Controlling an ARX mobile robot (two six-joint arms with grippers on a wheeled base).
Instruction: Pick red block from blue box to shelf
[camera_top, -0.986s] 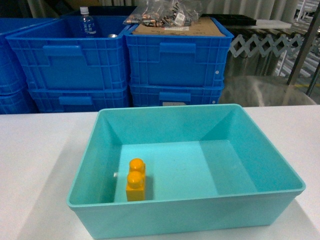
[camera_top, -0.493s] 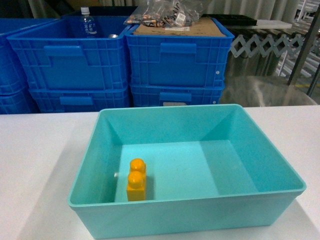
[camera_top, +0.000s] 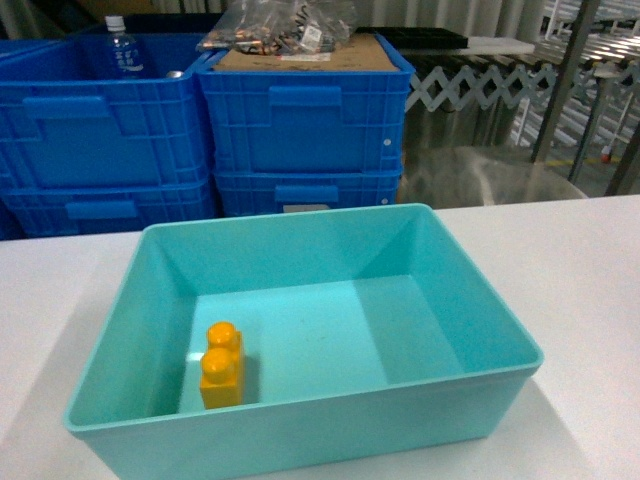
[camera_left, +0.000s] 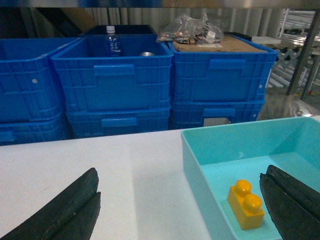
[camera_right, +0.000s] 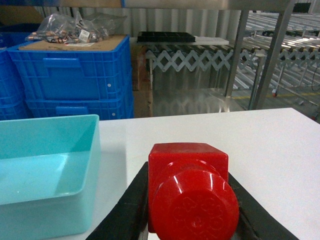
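The red block (camera_right: 190, 190), stud toward the camera, fills the lower right wrist view, and my right gripper (camera_right: 187, 202) is shut on it above the white table, to the right of the blue box (camera_right: 45, 165). The blue box (camera_top: 330, 225) sits mid-table in the head view with a yellow two-stud brick (camera_top: 221, 364) inside. My left gripper (camera_left: 182, 210) is open, its fingers empty in the air short of the box. Steel uprights of the shelf (camera_right: 270, 50) stand behind the table at the right. Neither gripper shows in the head view.
Stacked dark blue crates (camera_top: 300, 130) stand behind the table, one holding a water bottle (camera_top: 120, 47), one topped with cardboard and a bag of parts (camera_top: 285, 25). An accordion roller conveyor (camera_right: 190, 60) lies at the back right. White tabletop (camera_top: 590, 280) extends right of the box.
The head view has swung right: the box, the yellow brick and the crates now sit further left in the picture, and more of the steel uprights shows at the right.
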